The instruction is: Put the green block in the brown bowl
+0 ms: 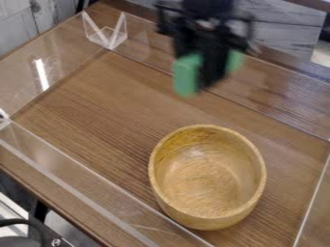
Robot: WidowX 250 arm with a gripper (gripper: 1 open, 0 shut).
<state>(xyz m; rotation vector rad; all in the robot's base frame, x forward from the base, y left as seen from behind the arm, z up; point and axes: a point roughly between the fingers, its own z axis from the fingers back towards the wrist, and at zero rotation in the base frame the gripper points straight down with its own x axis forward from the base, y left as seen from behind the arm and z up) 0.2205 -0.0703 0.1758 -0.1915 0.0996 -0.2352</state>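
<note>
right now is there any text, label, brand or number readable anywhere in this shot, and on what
None can be read.
Small bright green rectangular block: plain faces, no marking.
Large round light-brown wooden bowl: only wood grain.
Black gripper: motion-blurred, so any marking there cannot be made out.
Wooden table: no print or sticker visible.

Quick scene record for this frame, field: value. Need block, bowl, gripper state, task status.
green block: held in the air, clear of the table, above and behind the bowl in the picture
brown bowl: upright on the wooden table, nothing inside
gripper: pointing down, jaws shut on the green block; image blurred
block vs bowl: apart, not touching; whether the block is over the bowl's opening cannot be told
other: clear plastic stand at the far left of the table
task status: block picked up, not yet in the bowl
</note>
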